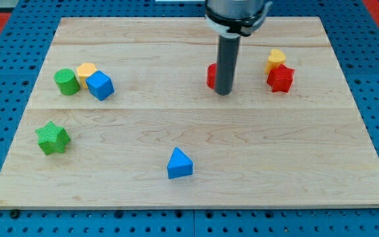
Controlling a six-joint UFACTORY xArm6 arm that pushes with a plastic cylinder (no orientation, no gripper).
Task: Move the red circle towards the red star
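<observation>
The red circle [211, 76] lies just above the board's middle, mostly hidden behind the dark rod. My tip [223, 93] rests on the board right next to it, on its right and lower side; whether they touch cannot be told. The red star [280, 79] lies further to the view's right at about the same height, well apart from the rod. A yellow block [276, 58] touches the red star from above.
At the view's left a green cylinder [66, 81], a yellow block [86, 71] and a blue cube [100, 85] stand bunched together. A green star [52, 138] lies lower left. A blue triangle [179, 163] lies lower centre. The wooden board [189, 191] rests on a blue pegboard.
</observation>
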